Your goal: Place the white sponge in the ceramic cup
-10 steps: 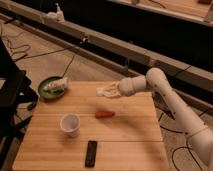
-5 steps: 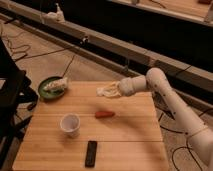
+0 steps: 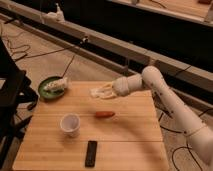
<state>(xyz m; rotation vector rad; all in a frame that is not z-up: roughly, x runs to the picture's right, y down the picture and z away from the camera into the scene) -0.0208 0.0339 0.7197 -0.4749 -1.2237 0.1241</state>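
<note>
Apparently white sponge (image 3: 96,91) at end effector (image 3: 106,91)

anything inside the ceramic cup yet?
The ceramic cup looks empty, though its near wall hides part of the bottom. The white sponge is at the gripper, over the table's far side.

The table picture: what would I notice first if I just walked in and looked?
Probably the big white robot arm reaching in from the right, with its gripper at the white sponge near the far edge of the wooden table. Next, the bright orange carrot in the middle, with the ceramic cup to its left. A black remote lies near the front edge, and a green plate sits at the far left corner.
</note>
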